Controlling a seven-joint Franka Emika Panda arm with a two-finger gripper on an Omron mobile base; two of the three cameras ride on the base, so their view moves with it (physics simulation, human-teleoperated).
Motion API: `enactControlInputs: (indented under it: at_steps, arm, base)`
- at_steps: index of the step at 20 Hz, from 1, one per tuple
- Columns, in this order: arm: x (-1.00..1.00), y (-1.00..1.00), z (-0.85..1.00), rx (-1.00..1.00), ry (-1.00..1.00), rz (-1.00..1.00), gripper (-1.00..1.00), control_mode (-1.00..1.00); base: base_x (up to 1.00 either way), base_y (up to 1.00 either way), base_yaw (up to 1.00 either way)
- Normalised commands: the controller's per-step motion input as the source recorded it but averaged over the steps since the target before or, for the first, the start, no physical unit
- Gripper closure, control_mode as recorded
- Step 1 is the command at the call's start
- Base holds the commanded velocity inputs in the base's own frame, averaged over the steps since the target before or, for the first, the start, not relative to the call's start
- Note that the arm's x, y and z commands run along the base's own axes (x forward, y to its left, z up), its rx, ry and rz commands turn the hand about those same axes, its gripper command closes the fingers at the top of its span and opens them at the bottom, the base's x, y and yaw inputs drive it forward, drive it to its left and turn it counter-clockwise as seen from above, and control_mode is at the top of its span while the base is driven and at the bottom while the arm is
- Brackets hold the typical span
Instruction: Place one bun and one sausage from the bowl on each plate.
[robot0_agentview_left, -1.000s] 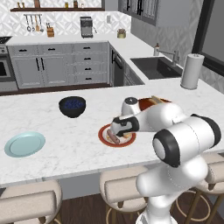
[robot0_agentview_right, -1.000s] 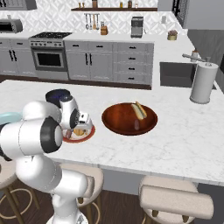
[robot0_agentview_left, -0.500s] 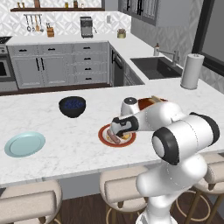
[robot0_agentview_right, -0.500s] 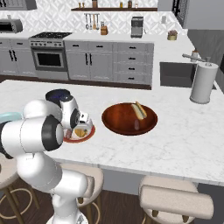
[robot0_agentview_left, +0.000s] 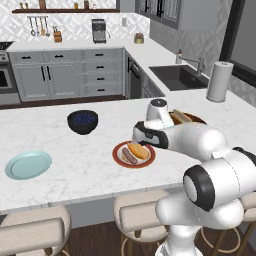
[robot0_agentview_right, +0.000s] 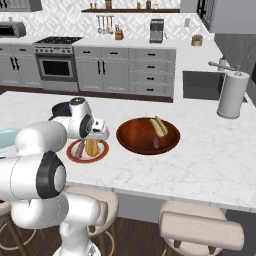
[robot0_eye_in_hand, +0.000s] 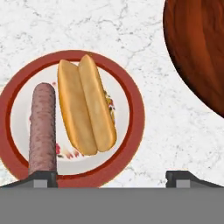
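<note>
My gripper (robot0_eye_in_hand: 111, 177) hangs open just above the red-rimmed plate (robot0_eye_in_hand: 135, 113), its fingertips (robot0_eye_in_hand: 42, 177) spread wide with nothing between them. On that plate lie a bun (robot0_eye_in_hand: 85, 105) and a sausage (robot0_eye_in_hand: 42, 127) side by side. The right base view shows the gripper (robot0_agentview_right: 100, 135) over the same plate (robot0_agentview_right: 87, 159), and beside it the wide wooden bowl (robot0_agentview_right: 125, 137) with one bun (robot0_agentview_right: 159, 126) and one sausage (robot0_agentview_right: 156, 143) in it. The pale blue-green plate (robot0_agentview_left: 28, 165) lies bare at the counter's left. The arm hides part of the bowl (robot0_agentview_left: 192, 119) in the left base view.
A small dark bowl (robot0_agentview_left: 82, 121) stands behind the plates. A paper towel roll (robot0_agentview_right: 231, 95) rises at the counter's right end, with a sink (robot0_agentview_right: 200, 82) behind it. Stools line the near edge below the counter.
The jaws have opened wider and the bun now lies free on the red-rimmed plate. The hand has lifted slightly off the plate.
</note>
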Motion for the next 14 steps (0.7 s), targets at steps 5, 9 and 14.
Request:
enactControlInputs:
  at_steps: [5,9,14]
  arm:
    - [0.22,-1.0,0.7,-0.01,0.0,-0.03,-1.0,-1.0]
    - [0.77,-0.94,0.34,-0.1,0.0,0.0,-1.0,-1.0]
    - [0.83,-0.81,0.12,-0.2,0.01,0.0,-1.0,-1.0]
  base:
    - [0.0,0.0,0.0]
    - [0.0,0.0,0.0]
    - [0.0,0.0,0.0]
